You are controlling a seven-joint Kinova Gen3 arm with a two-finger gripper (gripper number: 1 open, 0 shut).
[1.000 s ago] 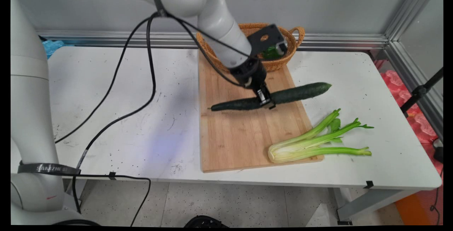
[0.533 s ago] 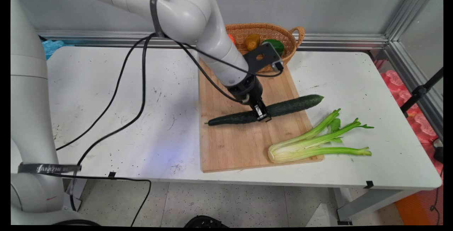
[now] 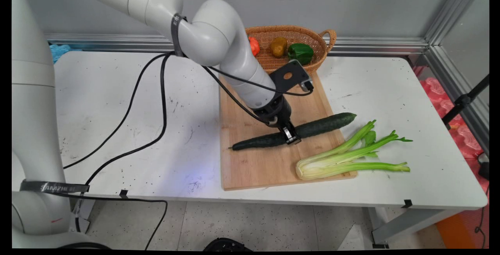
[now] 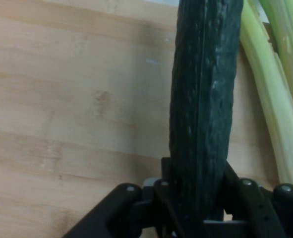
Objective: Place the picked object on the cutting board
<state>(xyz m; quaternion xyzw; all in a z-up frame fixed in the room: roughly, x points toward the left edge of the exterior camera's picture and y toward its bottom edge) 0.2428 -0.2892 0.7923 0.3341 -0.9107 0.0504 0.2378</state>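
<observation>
Here one cucumber (image 3: pixel 297 131) lay crosswise over the cutting board (image 3: pixel 258 161), its right tip reaching past the board's right edge above the table (image 3: pixel 117 102), its left tip near the board's left edge. The gripper (image 3: pixel 291 136) was clamped round it near the middle, one finger on each flank, as the hand view showed with the cucumber (image 4: pixel 205 109) rising between the black fingers (image 4: pixel 168 188). Whether it rested on the wood or hung just over it could not be told. One celery bunch (image 3: pixel 343 157) lay just beside it toward the near right, its cut base on the board's corner, its stalks out over the table. On the board's far end stood one wicker basket (image 3: pixel 316 36) holding three things: a red one (image 3: pixel 254 45), partly hidden by the arm, a brownish one (image 3: pixel 278 46) and a green pepper (image 3: pixel 300 53).
</observation>
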